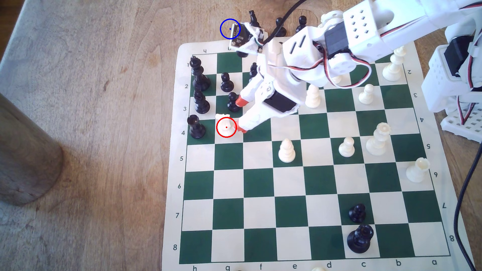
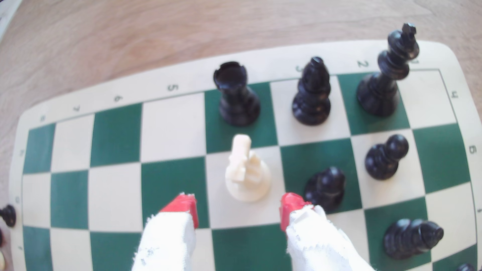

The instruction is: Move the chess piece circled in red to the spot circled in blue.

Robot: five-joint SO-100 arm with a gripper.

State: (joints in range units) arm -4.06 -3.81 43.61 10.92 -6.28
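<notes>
Wrist view, tool [image 2: 238, 208] spread, white knight [image 2: 246, 173] just ahead, untouched

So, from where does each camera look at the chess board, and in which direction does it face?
Exterior view: it sits high above the table and looks steeply down on the chess board; the white arm reaches in from the exterior view's upper right, its hand open beside the white knight.
Wrist view: it sits on the arm just behind the hand and looks forward and down between the red fingertips at the knight.
Shared: the knight, the black rook and the fingertips.
</notes>
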